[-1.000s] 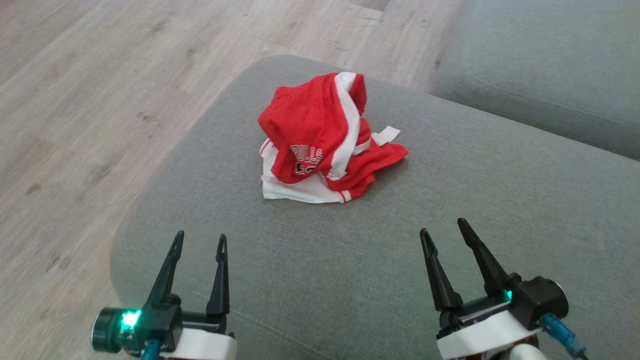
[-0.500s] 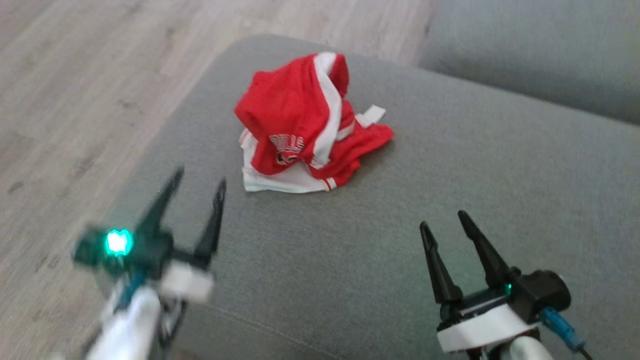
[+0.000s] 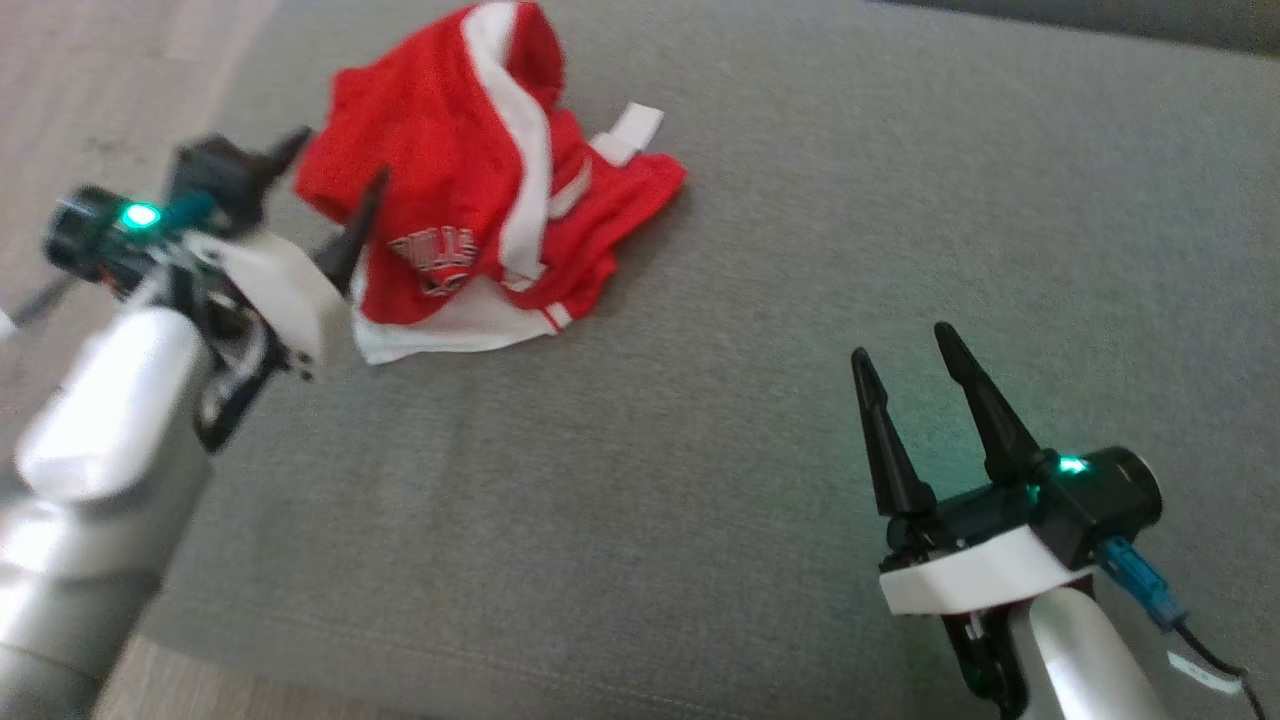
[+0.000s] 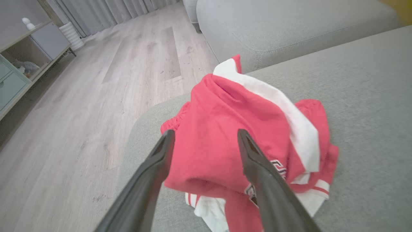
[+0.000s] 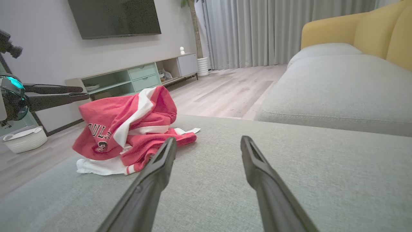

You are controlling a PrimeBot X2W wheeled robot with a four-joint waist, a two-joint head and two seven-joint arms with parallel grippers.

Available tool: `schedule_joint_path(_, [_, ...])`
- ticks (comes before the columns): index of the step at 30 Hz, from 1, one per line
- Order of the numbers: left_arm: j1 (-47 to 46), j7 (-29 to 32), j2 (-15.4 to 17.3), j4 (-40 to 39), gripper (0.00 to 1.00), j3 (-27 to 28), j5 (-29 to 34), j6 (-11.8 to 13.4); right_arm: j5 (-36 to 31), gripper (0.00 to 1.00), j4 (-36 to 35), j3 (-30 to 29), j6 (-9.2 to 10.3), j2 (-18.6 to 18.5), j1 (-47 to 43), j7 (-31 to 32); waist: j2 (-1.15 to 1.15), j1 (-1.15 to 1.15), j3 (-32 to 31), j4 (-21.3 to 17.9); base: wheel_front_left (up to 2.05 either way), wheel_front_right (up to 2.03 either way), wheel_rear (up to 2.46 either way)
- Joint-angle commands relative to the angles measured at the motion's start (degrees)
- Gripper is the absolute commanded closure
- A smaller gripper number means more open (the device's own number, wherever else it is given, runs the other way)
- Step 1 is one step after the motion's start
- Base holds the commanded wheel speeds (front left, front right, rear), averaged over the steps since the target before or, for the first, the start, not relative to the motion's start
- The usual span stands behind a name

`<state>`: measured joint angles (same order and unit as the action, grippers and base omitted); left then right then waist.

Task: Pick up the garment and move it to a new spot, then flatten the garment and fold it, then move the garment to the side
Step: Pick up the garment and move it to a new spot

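As I am looking down from my head, garment (image 3: 470, 180): it is lying crumpled, red with white bands and some lettering, toward 11 o'clock on the grey cushion (image 3: 760, 300).
Head view, left gripper (image 3: 340, 158): it is reaching in at 10 o'clock with its jaws spread, one finger showing dark against the garment's 9 o'clock edge; I am not able to tell whether it is touching the cloth.
Head view, right gripper (image 3: 900, 342): it is hovering at 4 o'clock over bare cushion, jaws spread and gripping nothing, well apart from the garment.
Head view, floor (image 3: 60, 100): pale wood is showing at 10 o'clock, beyond the cushion's edge.
Left wrist view, my fingers (image 4: 154, 161): they are standing apart, and the red heap is showing between their tips.
Left wrist view, garment: it is sitting near the cushion's rounded corner, its white band running toward 4 o'clock.
Left wrist view, second cushion (image 4: 289, 29): it is lying at 1 o'clock, past the heap.
Right wrist view, my fingers (image 5: 257, 170): they are pointing across bare cushion, spread wide.
Right wrist view, garment: it is lying at 10 o'clock, the left gripper's fingers hanging level by its top.
Right wrist view, room: a television (image 5: 114, 17) is hanging at 11 o'clock and curtains (image 5: 257, 32) at 12.
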<state>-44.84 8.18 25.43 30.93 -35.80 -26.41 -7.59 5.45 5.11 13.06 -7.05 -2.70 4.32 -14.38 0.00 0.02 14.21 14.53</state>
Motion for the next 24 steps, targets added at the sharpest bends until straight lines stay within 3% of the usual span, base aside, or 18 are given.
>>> schedule_joint_path(1, [-3.79,0.39,3.04,-0.49,0.00,1.38,-1.44,0.11,-0.32,0.00,-1.98,1.73,-0.44,-0.18,1.49,-0.62,0.00,-0.02,2.82,-2.88,0.00,0.00,0.00])
schedule_joint_path(6, [-7.28,1.76,4.99,5.99,0.00,-1.34,-7.93,0.11,-0.03,0.00,-1.85,2.13,-0.44,-0.18,2.33,-0.62,0.00,-0.02,4.28,-4.84,0.00,0.00,0.00])
schedule_joint_path(10, [-7.46,2.46,4.39,7.92,0.00,-3.67,-15.04,0.11,0.05,0.00,-1.61,1.79,-0.44,-0.18,2.26,-0.62,0.00,-0.02,4.21,-5.31,0.00,0.00,0.00])
schedule_joint_path(11, [-7.45,2.49,4.38,7.93,0.06,-4.40,-16.55,0.11,0.04,0.00,-1.54,1.66,-0.44,-0.18,2.18,-0.62,0.00,-0.02,4.04,-5.29,0.00,0.00,0.00])
schedule_joint_path(12, [-7.58,2.12,4.58,7.91,1.00,-5.11,-17.58,0.11,0.03,0.00,-1.45,1.53,-0.44,-0.18,2.09,-0.62,0.00,-0.02,3.88,-5.22,0.00,0.00,0.00])
schedule_joint_path(16, [-7.85,-1.79,5.05,7.34,1.00,-8.27,-19.71,0.10,-0.15,0.00,-1.09,1.17,-0.44,-0.18,1.60,-0.62,0.00,-0.02,2.39,-4.48,0.00,0.00,0.00])
schedule_joint_path(24, [-11.19,-18.34,4.89,7.44,1.00,-7.57,-18.57,0.10,0.29,0.00,-0.34,1.54,-0.44,-0.18,-0.70,-0.62,0.00,-0.02,-4.54,-3.29,0.00,0.00,0.00])
